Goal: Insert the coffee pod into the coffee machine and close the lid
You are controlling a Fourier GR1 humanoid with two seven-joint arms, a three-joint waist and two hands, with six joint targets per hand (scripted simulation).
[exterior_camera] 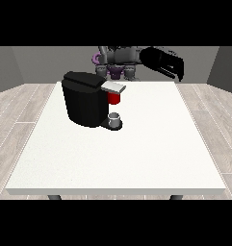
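Note:
The black coffee machine (86,98) stands on the white table (136,153), left of the middle. Its silver lid (113,87) lies nearly level at the machine's front top. Just under the lid is a red thing at the machine (115,98). A small grey thing (115,118) sits on the machine's base plate below it; I cannot tell whether it is the pod. The hand at the view's right (164,62) is raised above the table's far right edge, well away from the machine, fingers relaxed and holding nothing. No hand shows at the view's left.
The robot's torso (118,60) stands behind the table's far edge. Wooden floor (16,110) surrounds the table on both sides.

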